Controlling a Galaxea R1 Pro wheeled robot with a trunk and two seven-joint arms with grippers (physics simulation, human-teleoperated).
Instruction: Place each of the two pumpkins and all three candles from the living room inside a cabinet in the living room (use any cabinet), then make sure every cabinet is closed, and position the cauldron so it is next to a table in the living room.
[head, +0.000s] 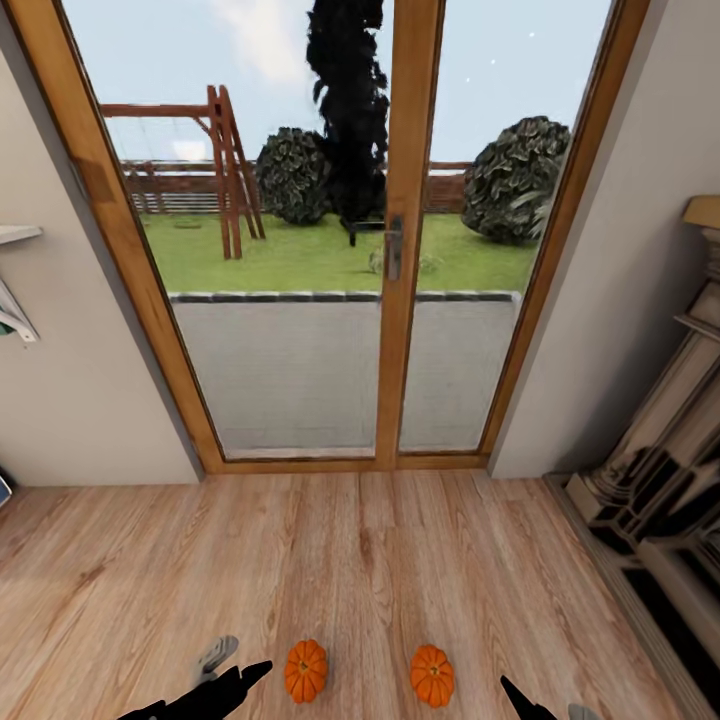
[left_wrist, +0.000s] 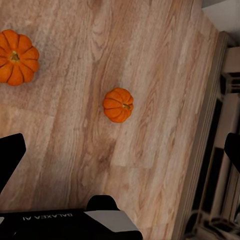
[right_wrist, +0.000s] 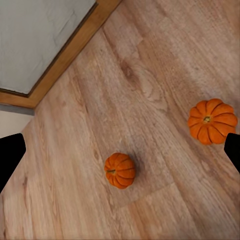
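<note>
On the wooden floor (head: 360, 560) before the glass doors (head: 340, 250) lay both pumpkins (head: 306, 670) (head: 432, 675), between the spread, empty left hand (left_wrist: 120, 155) and right hand (right_wrist: 120, 152); pickup seemingly pending, needing a descent.

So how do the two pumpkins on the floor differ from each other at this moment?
The left pumpkin lies nearer the left gripper, the right pumpkin nearer the right arm. Both pumpkins sit upright, stem on top. Both are bright orange, ribbed, similar in size, resting apart on the wooden floor before the glass door, and ungripped.
</note>
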